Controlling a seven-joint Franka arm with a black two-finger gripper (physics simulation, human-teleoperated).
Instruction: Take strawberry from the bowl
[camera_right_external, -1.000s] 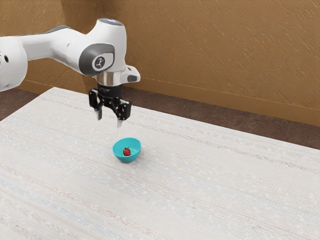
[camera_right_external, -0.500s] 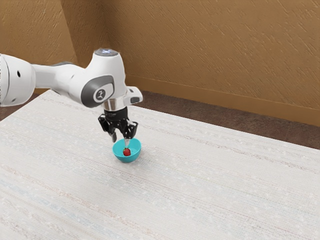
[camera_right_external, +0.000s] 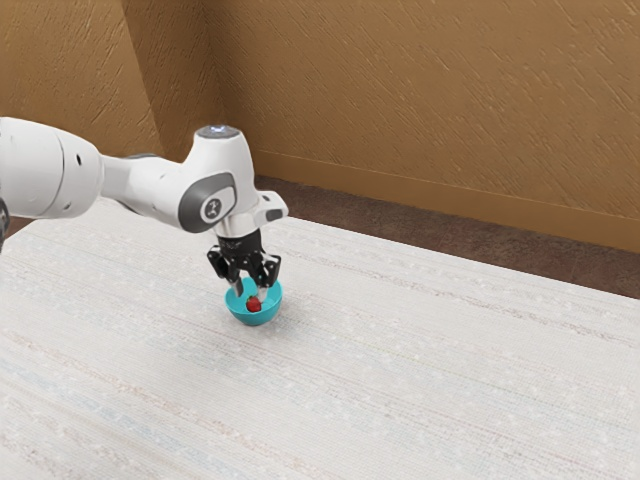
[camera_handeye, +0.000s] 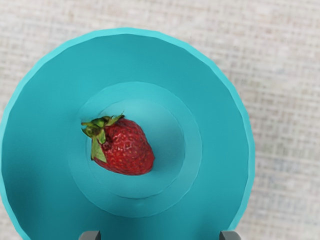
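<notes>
Strawberry (camera_handeye: 126, 148) lies on its side on the floor of a turquoise bowl (camera_handeye: 220, 125), set on a pale table (camera_right_external: 450, 380), as a black gripper (camera_right_external: 250, 293) reaches down at the bowl's mouth, its two fingers parted wide and holding nothing. The fruit looks ripe and is likely light, with flesh soft enough to bruise under a hard squeeze; its seeded skin should offer fair grip, though the narrowing tip could slip free. The best hold is probably across the broad red middle, just below the green leaves (camera_handeye: 97, 131), which may bend or tear if pinched. A gentle close low around the fruit appears to be called for, with care that neither finger catches the bowl's sloping wall.
</notes>
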